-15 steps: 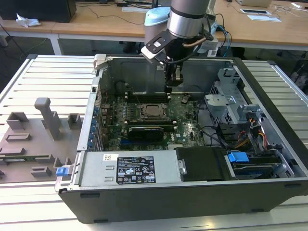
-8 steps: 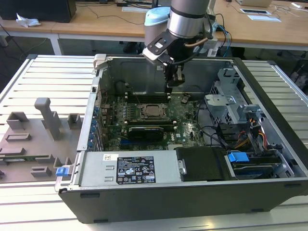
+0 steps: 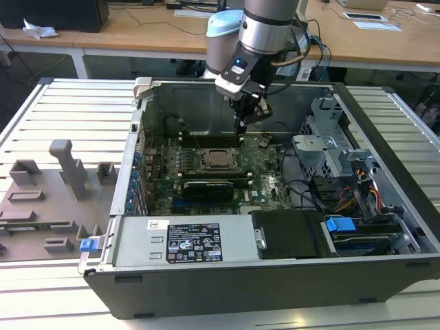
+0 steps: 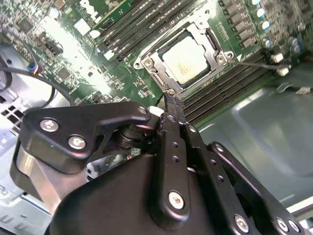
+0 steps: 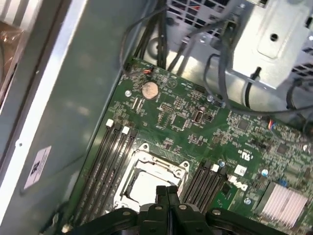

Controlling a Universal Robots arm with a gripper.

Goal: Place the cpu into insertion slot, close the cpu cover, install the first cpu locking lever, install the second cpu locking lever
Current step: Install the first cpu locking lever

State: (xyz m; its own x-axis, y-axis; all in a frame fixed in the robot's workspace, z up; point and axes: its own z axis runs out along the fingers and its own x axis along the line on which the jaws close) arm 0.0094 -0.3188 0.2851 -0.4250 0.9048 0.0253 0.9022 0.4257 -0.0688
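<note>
Exterior view first, taking in a slatted grey bench (image 3: 75, 110) carrying an open computer case (image 3: 227, 271) lying on its side. Noting grey fixture blocks (image 3: 69, 165) standing on the bench at the exterior view's left, well apart from the work. Finding inside the case a green motherboard (image 3: 265, 175), a silver power supply box (image 3: 182, 240) along the near wall, and a metal drive cage (image 3: 323, 137) with coloured cables (image 3: 344, 199) at the exterior view's right. Seeing the arm (image 3: 268, 27) hanging over the far wall of the case, with the end effector (image 3: 240, 127) pointing down at the board. Spotting a long black card (image 3: 206, 189) lying across the board between the socket and the power supply.

Turning to the second wrist view: looking past the black bulk of the end effector, which is blocking the lower half. Finding its fingers (image 4: 171, 105) pressed together, pinching nothing, tips just beside a corner of the insertion slot (image 4: 146, 62); not telling whether touching. Seeing the cpu cover (image 4: 159, 61) lying flat around the cpu (image 4: 186, 61), the chip sitting in the slot. Noting long memory slots (image 4: 142, 27) flanking the socket on both sides.

Picking out, in the first wrist view, loose grey cables crossing above the board and a coin battery (image 5: 149, 89) near its edge.
</note>
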